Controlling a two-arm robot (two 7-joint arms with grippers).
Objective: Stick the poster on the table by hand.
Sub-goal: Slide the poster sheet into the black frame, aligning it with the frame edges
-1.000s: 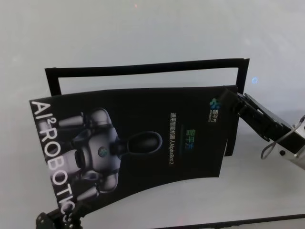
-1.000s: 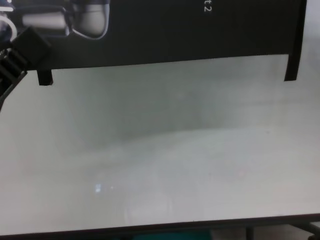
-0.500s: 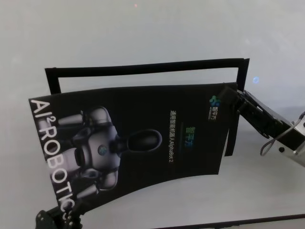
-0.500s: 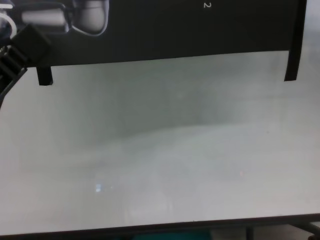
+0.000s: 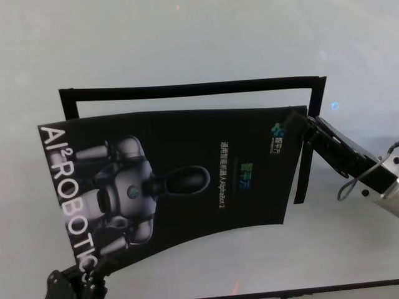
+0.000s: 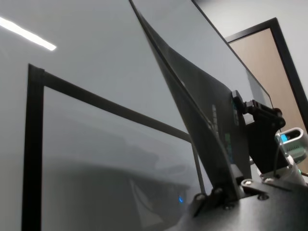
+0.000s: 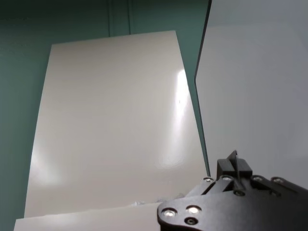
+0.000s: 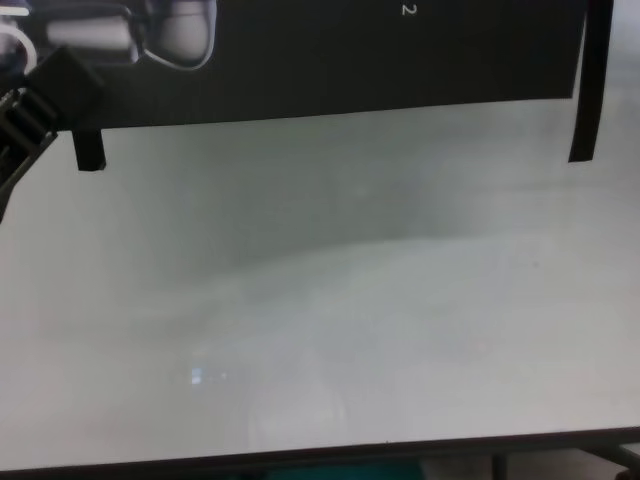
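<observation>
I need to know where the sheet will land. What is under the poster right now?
Under the lifted poster lies the white table, with a black strip frame showing past its far and right edges. Whatever is directly beneath the sheet is covered.

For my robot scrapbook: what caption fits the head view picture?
Two claws, left and right, hold the bowed poster above the table, over a black strip frame.
</observation>
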